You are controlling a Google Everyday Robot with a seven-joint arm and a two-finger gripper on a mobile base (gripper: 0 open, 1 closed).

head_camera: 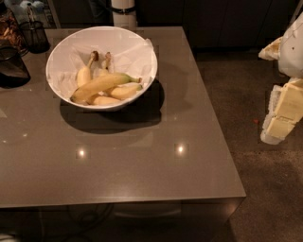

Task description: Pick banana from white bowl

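Observation:
The white bowl (142, 49) stands on the back left part of the grey table and is lined with crumpled white paper. The banana (102, 84), long and gently curved with a greenish stem end pointing right, lies across the front of the bowl on top of several shorter yellow bananas (84, 74). My gripper (280, 116) is at the far right edge of the view, past the table's right edge and above the floor. It is far from the bowl and holds nothing that I can see.
Dark glass containers (12, 66) and a dark mesh cup (34, 35) stand at the table's left back corner. A white cylinder (124, 12) stands behind the table. The table's right edge (222, 142) drops to brown carpet floor (255, 189).

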